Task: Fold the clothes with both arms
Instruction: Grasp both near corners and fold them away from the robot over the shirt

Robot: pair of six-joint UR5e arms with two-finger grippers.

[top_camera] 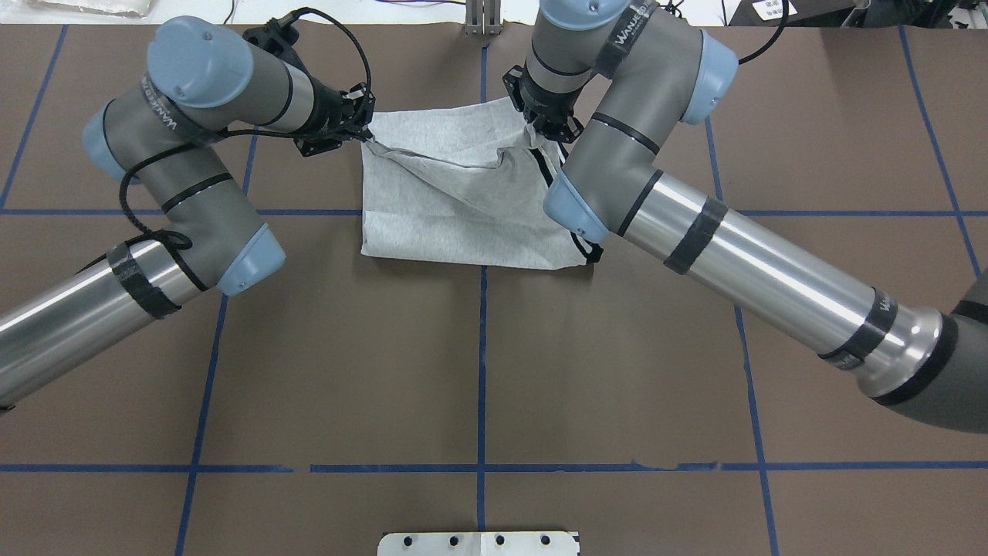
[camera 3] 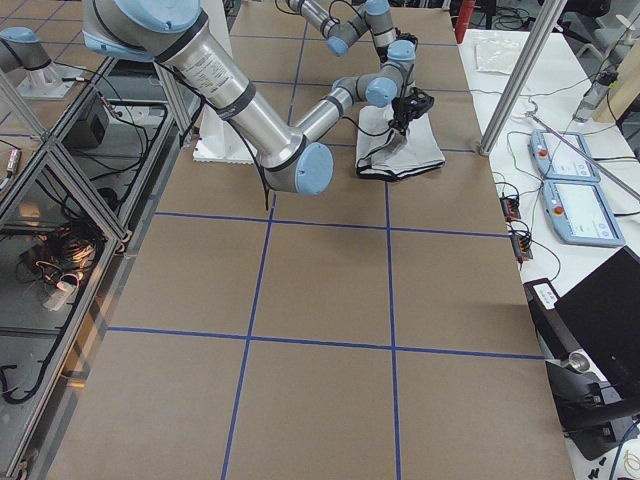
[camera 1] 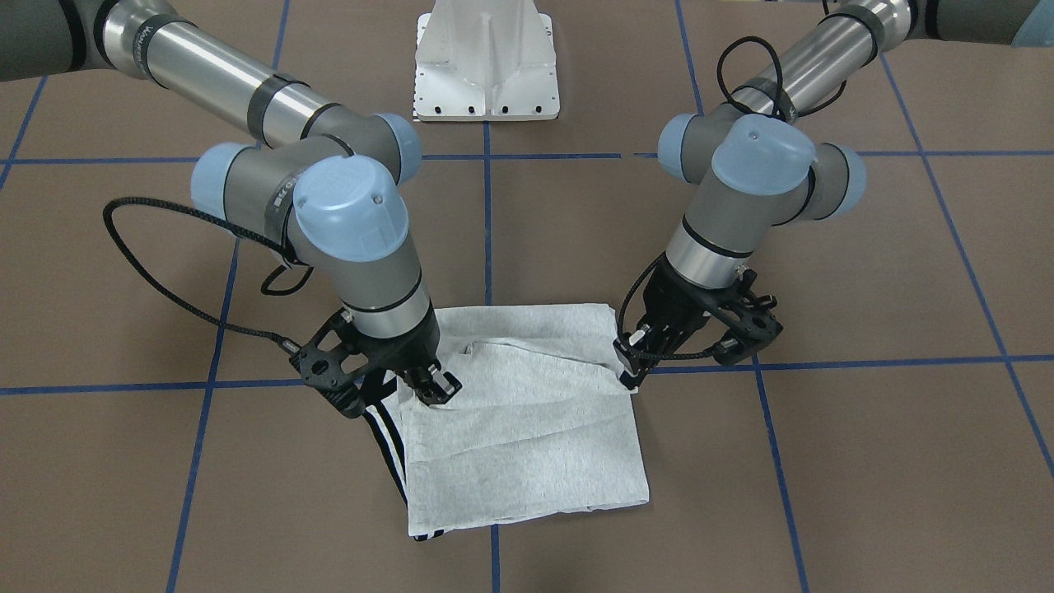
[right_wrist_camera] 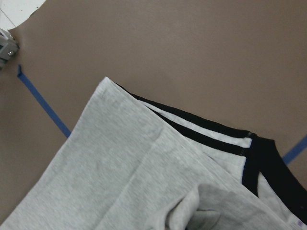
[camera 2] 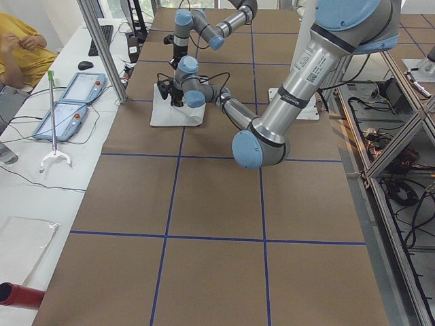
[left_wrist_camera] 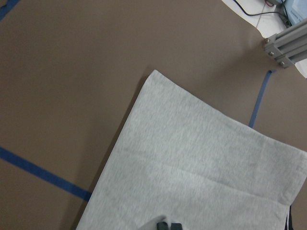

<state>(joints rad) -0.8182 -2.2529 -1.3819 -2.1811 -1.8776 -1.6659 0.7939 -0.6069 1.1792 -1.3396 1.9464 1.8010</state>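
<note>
**Front-facing view.** The shirt [camera 1: 527, 445] lies on the tabletop [camera 1: 865, 461], folded to a near-square block, below and between the two tools. The left tool [camera 1: 632, 375] is closed on one corner of the upper layer. The right tool [camera 1: 432, 389] is closed on the opposite corner, just beside the black-and-white stripes [camera 1: 394, 449]. The held edge sags and buckles from tool to tool.

**Overhead view.** Creases fan from the left tool across the cloth toward the right tool. From this the held layer is judged slack and slightly raised. The rest of the shirt lies flat beneath both tools.

**Side views.** Both tools stand over the shirt, roughly level with each other. They are too small here to show how the jaws stand.

**Left wrist view.** The fingertips [left_wrist_camera: 163, 225] meet on grey cloth at the lower edge of the frame. The flat shirt spreads ahead of the tool to a free corner.

**Right wrist view.** The tool's own fingers are out of frame. Cloth bunches directly beneath the tool. The stripes and the black collar [right_wrist_camera: 268, 163] lie ahead of it and to one side.

**Governing relation.**
- The held edge is the long axis of the fold and lies crosswise to the likely direction of travel.
- Each arm is nearest its own corner, and neither is better placed than the other.
- The coming move is judged to need both tools travelling together at an equal rate, so that the edge lands parallel to the block's edge.
</note>
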